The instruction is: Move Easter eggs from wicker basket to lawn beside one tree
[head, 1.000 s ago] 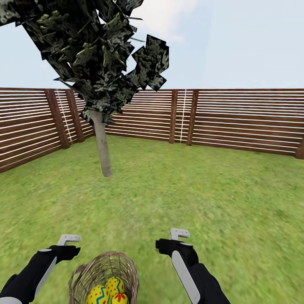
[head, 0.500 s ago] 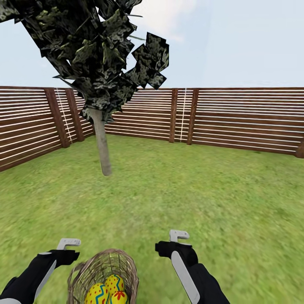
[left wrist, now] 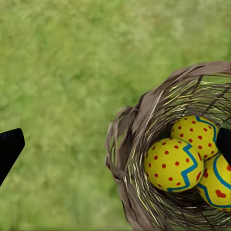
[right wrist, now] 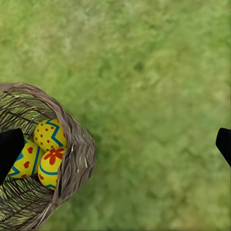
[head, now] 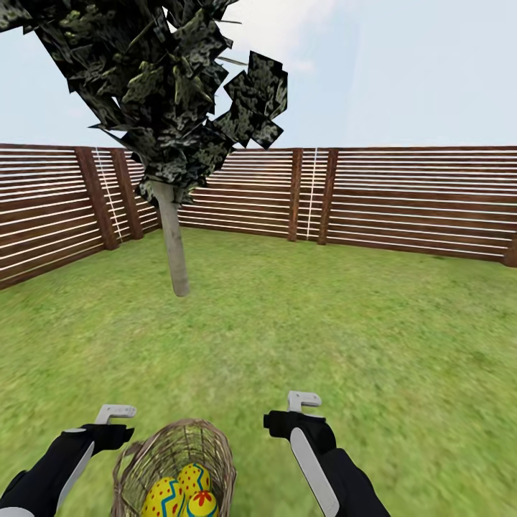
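Note:
The wicker basket (head: 176,459) stands on the lawn (head: 301,337) right in front of me, between my arms. It holds all three Easter eggs: one with red dots (left wrist: 173,164), a second dotted one (left wrist: 196,134), and one with red hearts (left wrist: 219,185). They show again as yellow eggs (head: 194,480) low in the head view and beside the basket wall (right wrist: 77,159). My left gripper (head: 108,431) hovers open just left of the basket, my right gripper (head: 298,420) open over grass to its right. The tree (head: 174,244) rises ahead on the left.
A brown slatted wooden fence (head: 402,201) encloses the garden at the back and along the left. Open grass stretches between the basket and the tree trunk, and off to the right.
The whole view has shifted up slightly, so the camera moved. The left gripper has dipped a little. Eggs and basket are unmoved.

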You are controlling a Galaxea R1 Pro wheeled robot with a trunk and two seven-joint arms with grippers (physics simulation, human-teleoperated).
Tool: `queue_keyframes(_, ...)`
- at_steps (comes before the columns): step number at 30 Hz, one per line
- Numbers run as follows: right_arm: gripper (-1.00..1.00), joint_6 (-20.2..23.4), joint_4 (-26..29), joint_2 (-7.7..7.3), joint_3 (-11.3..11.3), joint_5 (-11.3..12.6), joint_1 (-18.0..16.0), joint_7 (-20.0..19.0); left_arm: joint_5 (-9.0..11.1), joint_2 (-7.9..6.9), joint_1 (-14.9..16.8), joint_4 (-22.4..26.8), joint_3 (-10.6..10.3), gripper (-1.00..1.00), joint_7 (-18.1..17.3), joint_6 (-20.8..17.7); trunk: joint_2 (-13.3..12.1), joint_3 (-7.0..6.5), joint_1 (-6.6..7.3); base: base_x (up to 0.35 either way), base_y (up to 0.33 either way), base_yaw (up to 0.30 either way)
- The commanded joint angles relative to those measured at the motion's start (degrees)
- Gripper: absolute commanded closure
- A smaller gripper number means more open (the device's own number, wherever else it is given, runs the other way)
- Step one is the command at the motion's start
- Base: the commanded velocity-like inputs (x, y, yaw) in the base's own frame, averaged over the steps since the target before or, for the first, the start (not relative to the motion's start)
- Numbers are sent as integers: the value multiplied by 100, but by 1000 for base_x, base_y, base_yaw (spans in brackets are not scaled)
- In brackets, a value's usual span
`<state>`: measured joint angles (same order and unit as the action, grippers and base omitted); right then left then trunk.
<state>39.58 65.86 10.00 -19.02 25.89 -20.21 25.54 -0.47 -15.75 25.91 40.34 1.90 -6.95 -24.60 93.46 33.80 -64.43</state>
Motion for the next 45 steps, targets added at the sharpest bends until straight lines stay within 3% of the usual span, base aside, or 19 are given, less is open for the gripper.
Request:
queue_keyframes(1,-100,3,6,0,-8,57,-6,57,-6,-1,2,9,20,-100,-34,-35,45,25,-22,0,0,0)
queue_keyframes(12,-100,-20,4,0,-14,50,-3,57,-6,-20,11,9,29,-100,-27,-13,486,222,-264,0,0,0)
queue_keyframes(26,-100,-28,0,0,-14,41,-2,62,-13,-14,11,6,25,-100,-28,298,1048,473,-571,0,0,0)
queue_keyframes(35,-100,-29,2,0,-14,37,0,58,-317,17,11,-25,12,-100,-27,511,1408,635,-769,0,0,0)
queue_keyframes(45,-100,-29,4,0,-14,37,-1,64,-370,19,11,-26,4,-100,-30,675,1810,814,-989,0,0,0)
